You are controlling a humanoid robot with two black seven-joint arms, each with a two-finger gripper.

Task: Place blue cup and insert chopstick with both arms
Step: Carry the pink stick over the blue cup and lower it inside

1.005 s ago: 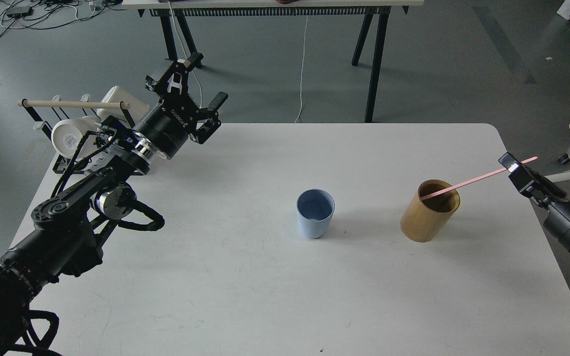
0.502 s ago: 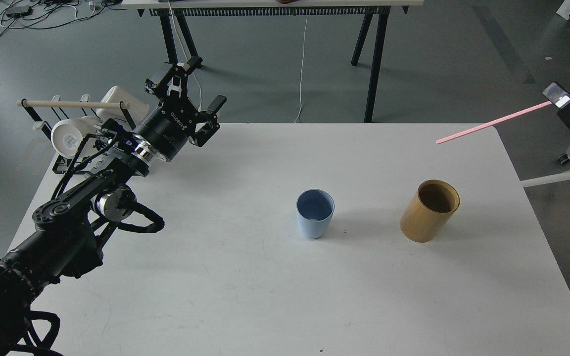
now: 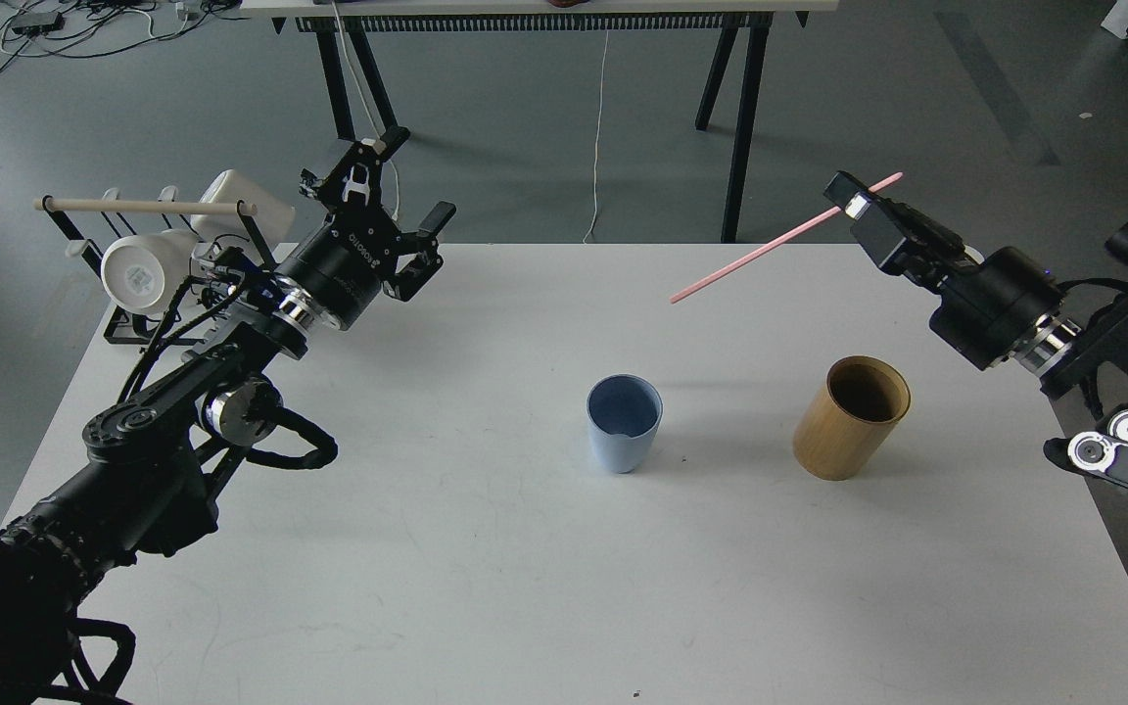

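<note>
The blue cup [image 3: 624, 422] stands upright and empty at the middle of the white table [image 3: 525, 587]. My right gripper [image 3: 855, 199] is shut on the pink chopstick [image 3: 765, 248] near its upper end. It holds the stick in the air above the table's far right part, slanting down to the left. The stick's free tip hangs above and to the right of the cup, apart from it. My left gripper [image 3: 399, 201] is open and empty above the table's far left corner, well left of the cup.
A tan wooden cylinder [image 3: 851, 417] stands upright and empty to the right of the cup. A rack with white mugs [image 3: 143, 274] and a wooden rod sits at the table's left edge. Black table legs [image 3: 740, 117] stand behind.
My right gripper lifted the chopstick out of the wooden cylinder, rose to the right, then swung left over the table. My left gripper sank slightly and stayed open.
</note>
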